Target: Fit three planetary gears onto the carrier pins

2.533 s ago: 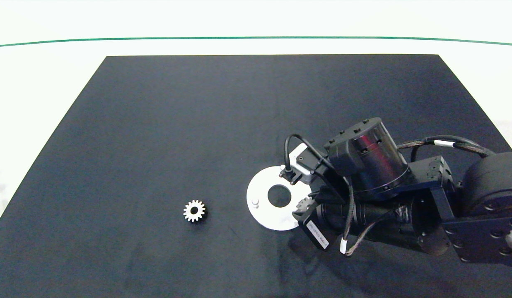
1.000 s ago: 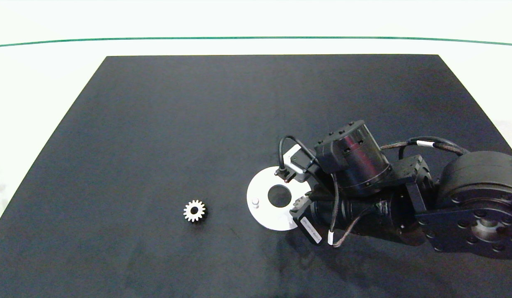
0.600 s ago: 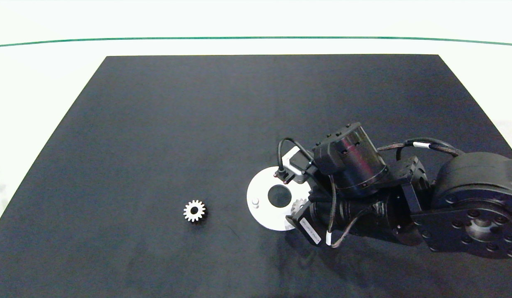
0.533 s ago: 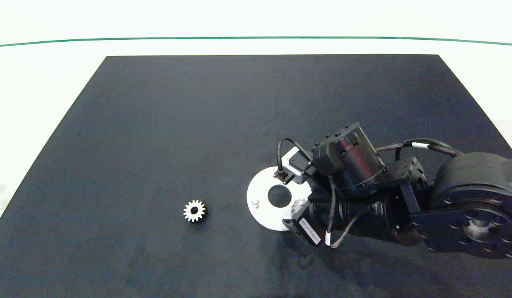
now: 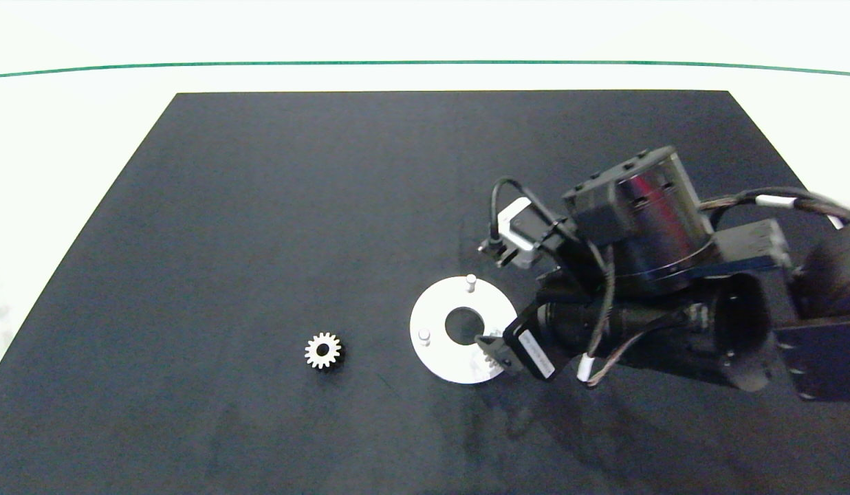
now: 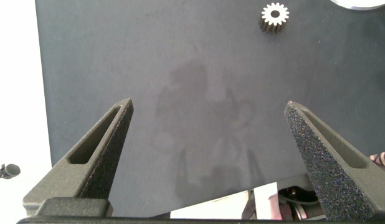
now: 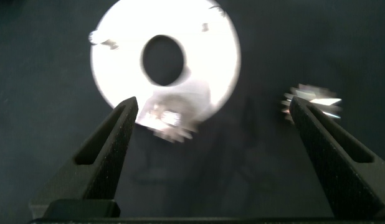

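right tool point(image 7: 211, 155) wide apart, empty, above white disc point(image 7: 211, 68)

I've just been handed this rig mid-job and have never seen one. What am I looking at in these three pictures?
The wide picture looks down from overhead. The other two come from cameras on each arm's wrist, with two grey fingers rising into view. On the black mat lies a white disc with upright pins. The right gripper hangs open above the disc, holding nothing. One gear sits blurred at the disc's edge, a second gear lies beside the disc, and a third gear lies apart. The left gripper is open over bare mat.
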Controlling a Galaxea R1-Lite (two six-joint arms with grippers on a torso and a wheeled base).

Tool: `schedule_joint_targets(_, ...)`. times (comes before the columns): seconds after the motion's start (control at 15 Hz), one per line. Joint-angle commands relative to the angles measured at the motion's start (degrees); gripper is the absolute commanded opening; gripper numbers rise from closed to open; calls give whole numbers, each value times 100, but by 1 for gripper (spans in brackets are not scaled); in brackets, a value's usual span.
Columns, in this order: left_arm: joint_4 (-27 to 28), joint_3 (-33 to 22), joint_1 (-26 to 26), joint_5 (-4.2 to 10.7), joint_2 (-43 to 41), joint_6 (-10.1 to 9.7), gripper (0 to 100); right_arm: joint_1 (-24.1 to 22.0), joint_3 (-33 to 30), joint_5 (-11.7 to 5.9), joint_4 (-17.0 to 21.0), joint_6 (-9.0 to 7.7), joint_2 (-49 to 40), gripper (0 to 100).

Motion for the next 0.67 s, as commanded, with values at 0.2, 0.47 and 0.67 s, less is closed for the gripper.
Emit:
schedule_joint_targets(0.2, 14, 15, 9, -4, -17, 8, 100, -1450, 489, 100, 119, -31, -1210, 100)
schedule_joint_targets(0.47, 14, 23, 17, -12, -17, 8, 100, -1977, 973, 583, 92, -13, -1218, 100)
schedule_joint_targets(0.67, 14, 15, 17, -12, -8, 8, 100, -1959, 1043, 671, 40, -4, -1016, 100)
